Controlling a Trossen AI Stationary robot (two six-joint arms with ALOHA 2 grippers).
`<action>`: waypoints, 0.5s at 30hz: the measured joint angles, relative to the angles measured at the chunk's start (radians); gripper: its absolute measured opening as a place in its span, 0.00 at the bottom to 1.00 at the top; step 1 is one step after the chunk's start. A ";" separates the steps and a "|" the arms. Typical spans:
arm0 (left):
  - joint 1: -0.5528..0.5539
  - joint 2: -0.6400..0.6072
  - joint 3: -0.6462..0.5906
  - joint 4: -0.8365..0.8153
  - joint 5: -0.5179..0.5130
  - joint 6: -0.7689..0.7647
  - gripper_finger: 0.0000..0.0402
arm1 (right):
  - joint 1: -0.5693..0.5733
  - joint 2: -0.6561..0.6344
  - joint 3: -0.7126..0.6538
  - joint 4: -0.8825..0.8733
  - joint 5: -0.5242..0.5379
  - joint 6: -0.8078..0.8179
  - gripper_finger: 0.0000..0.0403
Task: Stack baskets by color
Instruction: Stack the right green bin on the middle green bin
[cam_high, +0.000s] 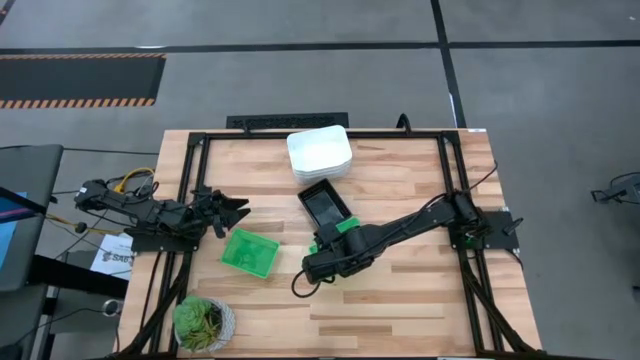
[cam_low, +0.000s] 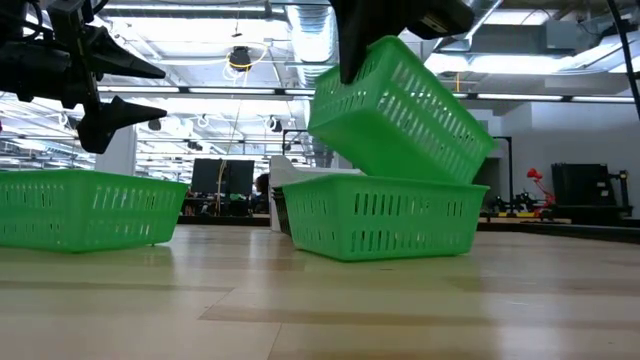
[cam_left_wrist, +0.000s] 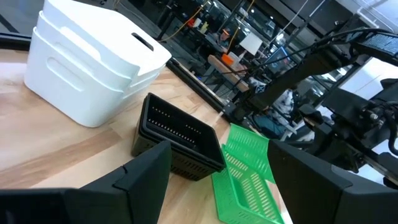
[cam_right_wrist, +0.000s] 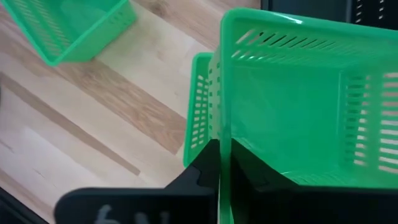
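Note:
My right gripper is shut on a translucent green basket, which sits tilted over a second green basket standing on the table. A third green basket stands alone toward the left. The black baskets are nested just beyond the green pair. The white baskets are stacked at the far middle. My left gripper hovers open near the left side, touching nothing. My right gripper holds the tilted green basket by one side wall at its rim, one finger inside the basket and one outside. The fingers come steeply from above. That side is raised, and the basket's lower part rests on the rim of the green basket below.
A round potted plant stands at the near left corner. A black frame runs along the table's edges. Bare wood lies at the near middle and right.

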 joint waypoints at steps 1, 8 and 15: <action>0.000 0.000 0.000 0.000 0.000 0.000 0.64 | 0.000 0.000 0.000 0.000 0.000 0.000 0.09; 0.000 0.000 0.000 0.000 0.000 0.014 0.64 | 0.000 0.000 0.000 0.001 0.000 -0.004 0.15; 0.000 0.000 0.000 0.000 0.000 0.020 0.64 | 0.000 0.000 0.000 0.001 0.000 -0.019 0.21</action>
